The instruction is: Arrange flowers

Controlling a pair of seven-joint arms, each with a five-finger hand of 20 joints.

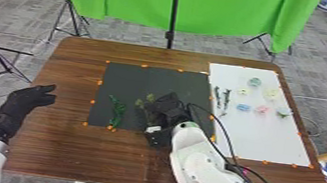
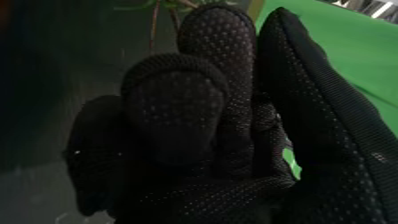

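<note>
Your black-gloved right hand (image 1: 169, 106), its hold impossible to tell, is beside a leafy green sprig (image 1: 150, 98), perhaps to lay it on the black rectangular mat (image 1: 135, 78), your black-gloved left hand (image 1: 26, 102) partly open at eight o'clock, pastel blooms (image 1: 262, 109) at three, likely spaced for picking.

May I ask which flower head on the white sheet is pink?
The pink flower head in the middle of the front row, right of the blue flower head.

Black gloves (image 2: 342, 107) are covering the left hand (image 1: 24, 101) and right hand (image 1: 168, 108); behind them, rounded white arms (image 1: 196, 151) are showing, black cables (image 1: 232, 152) lining the right.
</note>
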